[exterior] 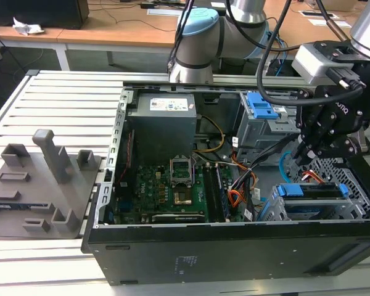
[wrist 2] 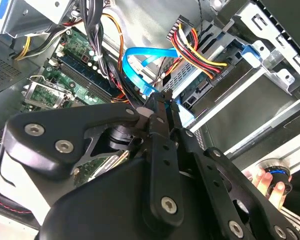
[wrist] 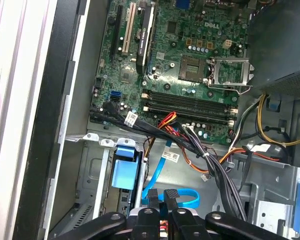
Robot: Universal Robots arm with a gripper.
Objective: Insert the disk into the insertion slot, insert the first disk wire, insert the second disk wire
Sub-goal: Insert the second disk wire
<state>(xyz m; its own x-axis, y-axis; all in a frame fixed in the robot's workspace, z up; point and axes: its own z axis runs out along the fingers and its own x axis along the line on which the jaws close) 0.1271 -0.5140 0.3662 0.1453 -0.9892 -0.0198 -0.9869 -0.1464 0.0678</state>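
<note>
Gripper [wrist 2: 160, 102] fingertips buried against the second disk wire [wrist 2: 140, 67]; contact point covered by the fingers themselves. Disk [exterior: 312, 191] mostly concealed inside the insertion slot [exterior: 348, 206]. First disk wire [wrist 2: 195, 47] plug end too crowded to judge seated. Hand [wrist 2: 267, 182] cropped at four o'clock.

The arm [exterior: 234, 28] was silver-grey with a pale blue joint cap and black cables; its black tool [exterior: 324, 132] had bolted linkage fingers [wrist 2: 162, 150] beneath a grey camera box [exterior: 317, 61].
</note>
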